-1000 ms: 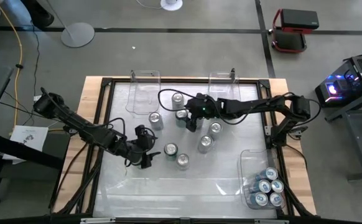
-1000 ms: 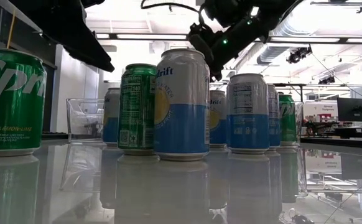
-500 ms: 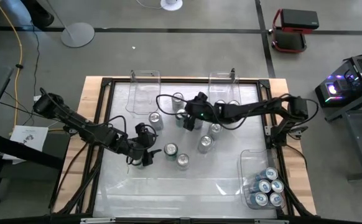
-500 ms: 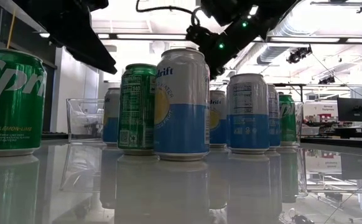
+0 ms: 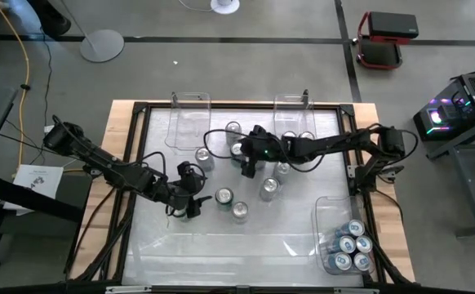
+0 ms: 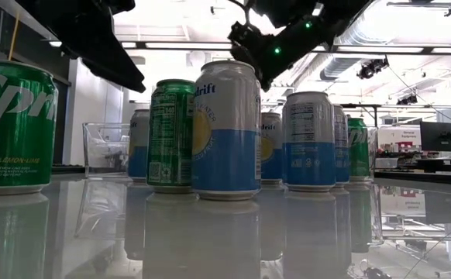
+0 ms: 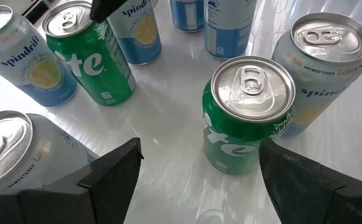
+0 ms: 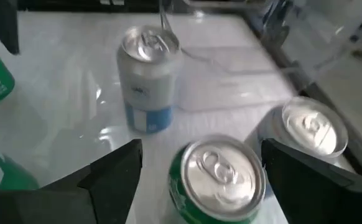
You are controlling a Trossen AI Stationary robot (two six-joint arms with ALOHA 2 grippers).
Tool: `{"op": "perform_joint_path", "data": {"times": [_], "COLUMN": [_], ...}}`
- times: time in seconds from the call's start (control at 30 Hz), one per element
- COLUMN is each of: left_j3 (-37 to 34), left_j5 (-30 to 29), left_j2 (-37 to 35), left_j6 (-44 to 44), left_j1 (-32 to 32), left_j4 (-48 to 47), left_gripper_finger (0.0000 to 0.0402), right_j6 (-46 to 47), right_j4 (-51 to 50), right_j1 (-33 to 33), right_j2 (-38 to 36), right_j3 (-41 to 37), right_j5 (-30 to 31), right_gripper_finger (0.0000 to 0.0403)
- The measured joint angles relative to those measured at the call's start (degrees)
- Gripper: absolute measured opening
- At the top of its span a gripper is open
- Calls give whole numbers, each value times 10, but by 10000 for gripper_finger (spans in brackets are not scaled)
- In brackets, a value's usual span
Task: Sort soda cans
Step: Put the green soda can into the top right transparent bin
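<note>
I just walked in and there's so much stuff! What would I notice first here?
First, the cluster of soda cans standing mid-table, green ones and blue-and-silver ones. Then the two dark arms reaching in: the left gripper has its fingers wide open above and short of a green can, and the right gripper hangs open over another green can. A clear bin at the table's right front corner already holds several cans.

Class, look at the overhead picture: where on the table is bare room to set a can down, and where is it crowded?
Free: the near strip of the table, between the left claw and the filled bin. Crowded: mid-table, where loose cans cluster around the right claw.
</note>
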Motion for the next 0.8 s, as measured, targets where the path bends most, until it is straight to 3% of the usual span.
{"op": "perform_joint_path", "data": {"times": [0.33, 0.8], "left_j3": [0, 0], "left_j5": [0, 0], "left_j2": [0, 0], "left_j6": [0, -5], "left_j1": [0, 0], "left_j4": [0, 0], "left_gripper_finger": [303, 303], "right_j6": [6, 20], "right_j4": [-23, 13], "right_j1": [-25, -33], "right_j2": [1, 58], "right_j3": [0, 0], "right_j5": [-34, -20], "right_gripper_finger": [375, 378]}}
